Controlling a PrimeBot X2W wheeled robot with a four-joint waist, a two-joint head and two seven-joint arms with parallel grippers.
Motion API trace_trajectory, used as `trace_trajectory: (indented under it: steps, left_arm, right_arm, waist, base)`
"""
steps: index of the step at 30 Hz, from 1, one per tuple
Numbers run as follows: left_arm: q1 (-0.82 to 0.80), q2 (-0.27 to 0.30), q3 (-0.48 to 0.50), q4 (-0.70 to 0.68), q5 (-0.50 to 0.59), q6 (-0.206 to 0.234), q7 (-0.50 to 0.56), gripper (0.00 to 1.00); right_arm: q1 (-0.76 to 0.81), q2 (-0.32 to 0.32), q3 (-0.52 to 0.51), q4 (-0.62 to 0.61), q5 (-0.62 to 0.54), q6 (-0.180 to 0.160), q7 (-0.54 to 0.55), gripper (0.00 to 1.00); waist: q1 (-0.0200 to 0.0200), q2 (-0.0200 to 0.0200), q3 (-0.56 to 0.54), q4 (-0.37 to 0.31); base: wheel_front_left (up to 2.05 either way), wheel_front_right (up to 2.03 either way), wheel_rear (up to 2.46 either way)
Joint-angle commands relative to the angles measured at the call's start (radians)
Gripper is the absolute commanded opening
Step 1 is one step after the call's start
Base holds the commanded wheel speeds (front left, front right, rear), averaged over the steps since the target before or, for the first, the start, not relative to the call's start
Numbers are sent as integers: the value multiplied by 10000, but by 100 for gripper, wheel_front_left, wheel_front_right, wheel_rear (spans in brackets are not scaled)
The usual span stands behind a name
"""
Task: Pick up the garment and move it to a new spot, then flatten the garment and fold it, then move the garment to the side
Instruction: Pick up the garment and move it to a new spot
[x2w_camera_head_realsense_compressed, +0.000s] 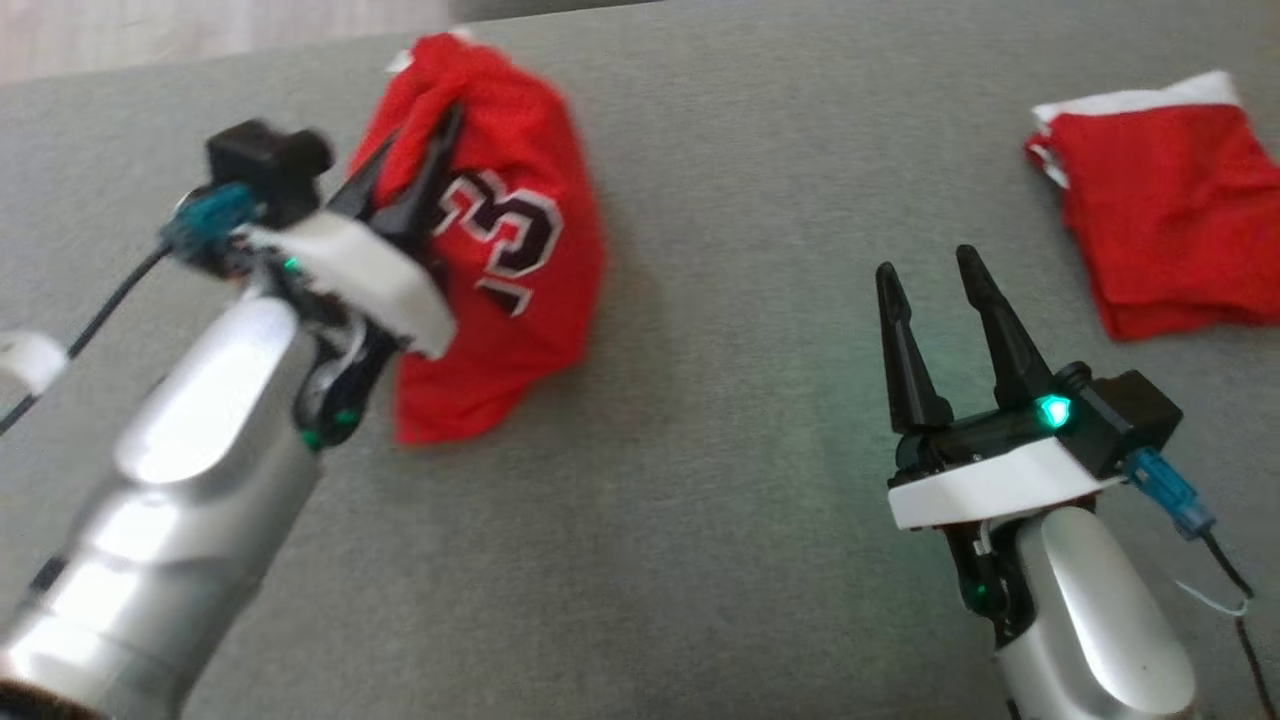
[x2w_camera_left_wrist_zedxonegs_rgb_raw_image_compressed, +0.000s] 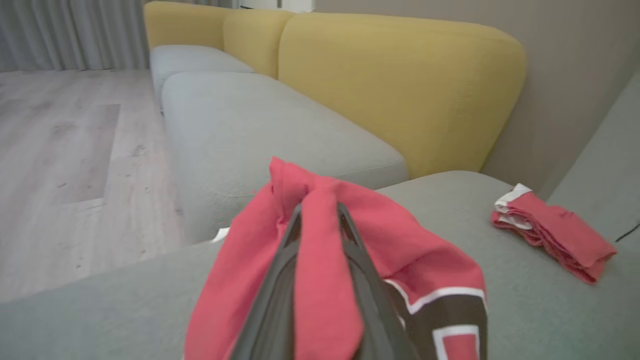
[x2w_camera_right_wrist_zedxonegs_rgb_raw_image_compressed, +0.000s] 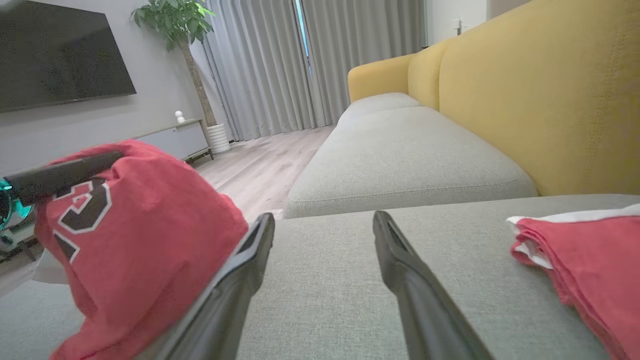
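The garment (x2w_camera_head_realsense_compressed: 520, 300) is a red jersey with a dark, white-edged number. It hangs bunched from my left gripper (x2w_camera_head_realsense_compressed: 425, 125), which is shut on a fold of its upper edge, over the grey cushion (x2w_camera_head_realsense_compressed: 700, 450). In the left wrist view the red cloth (x2w_camera_left_wrist_zedxonegs_rgb_raw_image_compressed: 325, 280) is pinched between the two dark fingers and drapes over them. From the right wrist view the jersey (x2w_camera_right_wrist_zedxonegs_rgb_raw_image_compressed: 140, 240) hangs at the left. My right gripper (x2w_camera_head_realsense_compressed: 927, 262) stands open and holds nothing, to the right of the jersey, its fingers (x2w_camera_right_wrist_zedxonegs_rgb_raw_image_compressed: 240, 270) low over the cushion.
A second red and white garment (x2w_camera_head_realsense_compressed: 1170, 210) lies folded at the cushion's far right. A yellow sofa back (x2w_camera_left_wrist_zedxonegs_rgb_raw_image_compressed: 400, 85) and more grey seats stand beyond. The wooden floor (x2w_camera_left_wrist_zedxonegs_rgb_raw_image_compressed: 60, 150) drops off past the cushion's edge. A television (x2w_camera_right_wrist_zedxonegs_rgb_raw_image_compressed: 60, 55) and a plant (x2w_camera_right_wrist_zedxonegs_rgb_raw_image_compressed: 175, 25) are across the room.
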Motion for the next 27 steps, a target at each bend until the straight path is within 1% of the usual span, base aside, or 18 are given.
trace_trajectory:
  steps: [1,7,10,11,14,15,18,22,27]
  left_arm:
    - [-950,86,308,-497,98,217,24,0]
    - [-1699,-644,230,-708,277,699,116,0]
    - [-1952,-887,174,-460,295,812,226,0]
    - [-2011,-886,124,-278,374,861,257,100]
    - [-2046,-791,12,389,631,1018,156,100]
    - [-2046,-791,12,389,631,1018,156,100]
    - [-1919,-607,44,975,806,1110,-324,100]
    - [-1571,-368,173,1502,849,1070,-1154,100]
    - [-732,-32,630,1503,652,987,-2202,100]
  right_arm:
    - [-138,-5,273,-366,127,35,-107,100]
    - [-357,-5,432,-452,409,35,-107,100]
    - [-418,-5,438,-482,514,35,-107,100]
    - [-429,-5,446,-488,539,35,-107,100]
    - [-450,-5,456,-504,574,35,-107,100]
    - [-450,-5,456,-504,574,35,-107,100]
    - [-428,-5,357,-533,571,35,-107,100]
    - [-362,-5,172,-498,433,35,-107,100]
    - [-198,-5,63,-431,190,35,-107,100]
  waist:
    - [1,0,28,-422]
    - [1,0,241,-1187]
    - [1,0,324,-1417]
    - [1,0,345,-1469]
    - [1,0,384,-1546]
    - [1,0,384,-1546]
    - [1,0,366,-1488]
    - [1,0,226,-1177]
    - [1,0,-79,-656]
  base:
    - [0,0,0]
    - [0,0,0]
    - [0,0,0]
    - [0,0,0]
    - [0,0,0]
    - [0,0,0]
    - [0,0,0]
    - [0,0,0]
    - [0,0,0]
